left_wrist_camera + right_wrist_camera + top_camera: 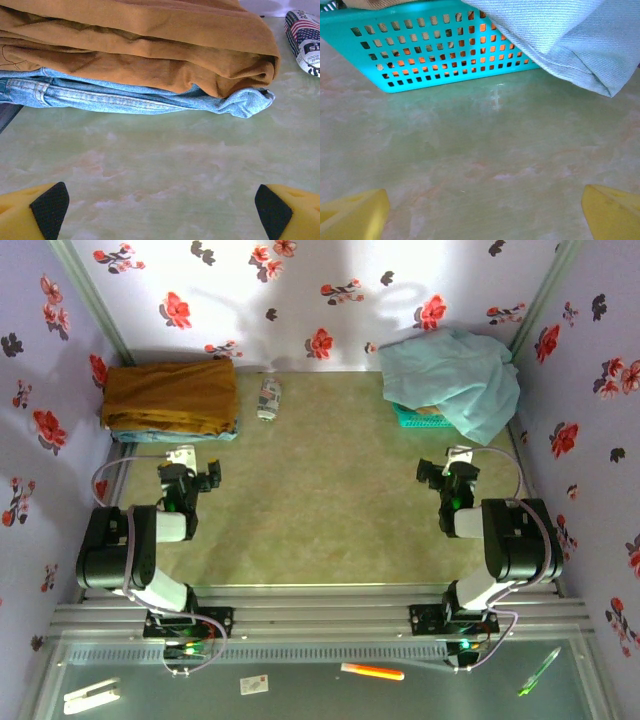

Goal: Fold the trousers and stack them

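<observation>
Between the left gripper (160, 212) and right gripper (485, 212), both gaping empty, bare table (320, 490) is lying; trousers (460, 375) are overhanging the basket (420, 50).

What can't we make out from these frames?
Top view: the trousers drape over the basket, hiding what is inside it.
Right wrist: something orange shows through the basket holes, but what it is cannot be told.
Top view: the trousers' legs and waistband are lost in the crumpled heap.
Left wrist: the denim garment is mostly under the mustard-brown garment and cut off at the left edge.
Left wrist: the can label is cut off by the right edge.
</observation>
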